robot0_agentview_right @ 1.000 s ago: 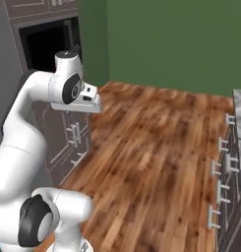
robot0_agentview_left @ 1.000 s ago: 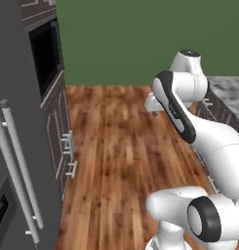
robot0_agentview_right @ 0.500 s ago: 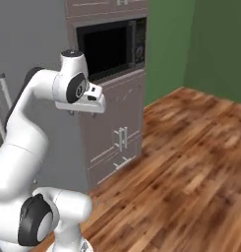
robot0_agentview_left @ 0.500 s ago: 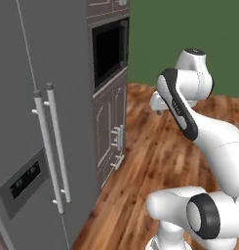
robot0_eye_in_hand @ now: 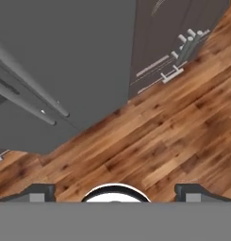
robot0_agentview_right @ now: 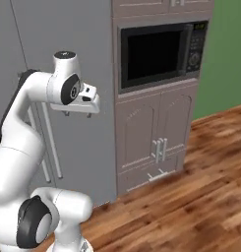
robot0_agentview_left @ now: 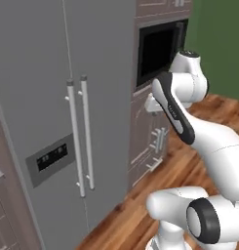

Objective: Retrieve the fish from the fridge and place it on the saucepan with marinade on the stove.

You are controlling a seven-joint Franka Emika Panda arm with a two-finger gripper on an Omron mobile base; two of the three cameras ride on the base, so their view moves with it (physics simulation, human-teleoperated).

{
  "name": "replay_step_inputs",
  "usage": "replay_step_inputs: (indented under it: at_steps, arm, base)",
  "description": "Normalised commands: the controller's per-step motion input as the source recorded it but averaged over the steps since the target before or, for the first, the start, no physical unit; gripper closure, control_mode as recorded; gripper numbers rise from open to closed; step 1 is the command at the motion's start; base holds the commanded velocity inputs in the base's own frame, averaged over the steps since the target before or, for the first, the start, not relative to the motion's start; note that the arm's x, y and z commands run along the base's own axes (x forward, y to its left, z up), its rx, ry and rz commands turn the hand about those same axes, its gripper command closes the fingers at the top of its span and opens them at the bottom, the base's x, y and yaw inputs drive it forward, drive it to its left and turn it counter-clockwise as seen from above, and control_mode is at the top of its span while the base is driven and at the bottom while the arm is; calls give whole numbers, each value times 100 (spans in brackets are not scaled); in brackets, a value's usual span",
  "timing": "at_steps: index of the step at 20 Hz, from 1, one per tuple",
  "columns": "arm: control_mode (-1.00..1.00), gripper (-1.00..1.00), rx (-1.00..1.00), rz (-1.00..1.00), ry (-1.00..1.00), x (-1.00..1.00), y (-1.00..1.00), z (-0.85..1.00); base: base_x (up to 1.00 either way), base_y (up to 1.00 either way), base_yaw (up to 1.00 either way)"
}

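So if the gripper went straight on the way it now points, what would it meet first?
Probably the wood floor: the open gripper points down at it, just in front of the fridge. Nothing shows in between.

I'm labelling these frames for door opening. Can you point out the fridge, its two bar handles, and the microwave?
fridge (robot0_agentview_left: 38, 68): left base view, left door face.
bar handles (robot0_agentview_left: 87, 132): left base view, right bar's mid-length.
microwave (robot0_agentview_right: 154, 51): right base view, dark door glass.

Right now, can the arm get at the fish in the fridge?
Probably not yet. Both doors of the fridge are shut, so the fish is hidden inside. The open gripper hangs empty, off the bar handles; a door must open first.
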Motion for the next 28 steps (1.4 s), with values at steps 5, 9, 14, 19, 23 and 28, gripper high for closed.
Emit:
replay_step_inputs:
  at_steps: [5, 9, 14, 19, 23, 28]
  arm:
    - [100, -100, 0, 0, 0, 0, 0, 0]
    - [100, -100, 0, 0, 0, 0, 0, 0]
    - [100, -100, 0, 0, 0, 0, 0, 0]
    - [100, -100, 0, 0, 0, 0, 0, 0]
    - [100, -100, 0, 0, 0, 0, 0, 0]
    - [100, -100, 0, 0, 0, 0, 0, 0]
  base:
    - [1, -54, 52]
    - [7, -29, 70]
    - [2, -38, 60]
    - [0, -38, 38]
    - [-8, -17, 30]
    - [-12, -1, 9]
